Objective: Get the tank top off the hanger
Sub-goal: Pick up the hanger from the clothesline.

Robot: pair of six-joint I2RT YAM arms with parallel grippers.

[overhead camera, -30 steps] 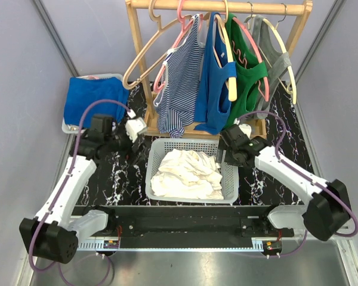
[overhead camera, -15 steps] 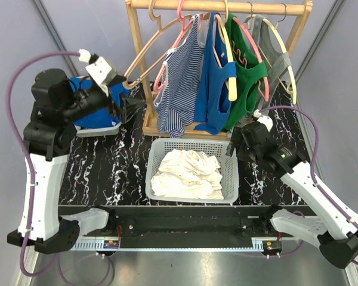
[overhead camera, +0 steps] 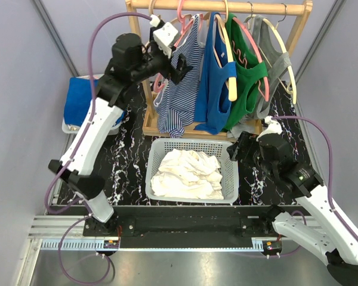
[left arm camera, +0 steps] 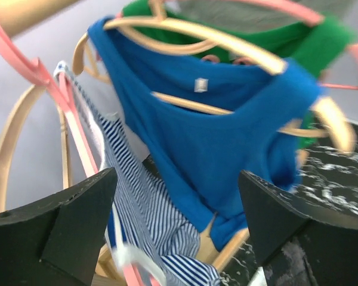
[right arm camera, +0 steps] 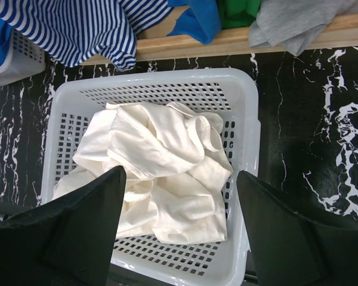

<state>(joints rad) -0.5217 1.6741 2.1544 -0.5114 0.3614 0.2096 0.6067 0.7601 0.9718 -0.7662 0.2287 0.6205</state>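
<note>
— Where is the tank top?

— The striped tank top [overhead camera: 174,101] hangs on its pink hanger [left arm camera: 79,128] from the wooden rail [overhead camera: 227,7], just left of the blue tank top [overhead camera: 215,89].

— And your pincers?

— My left pincer [overhead camera: 180,67] is raised close beside the upper part of the striped cloth, jaws spread wide, gripping nothing. My right pincer [right arm camera: 179,235] hovers low over the white basket [right arm camera: 250,119] of pale cloth [right arm camera: 161,155] on the tabletop [right arm camera: 310,119]. It is also wide apart and empty.
</note>
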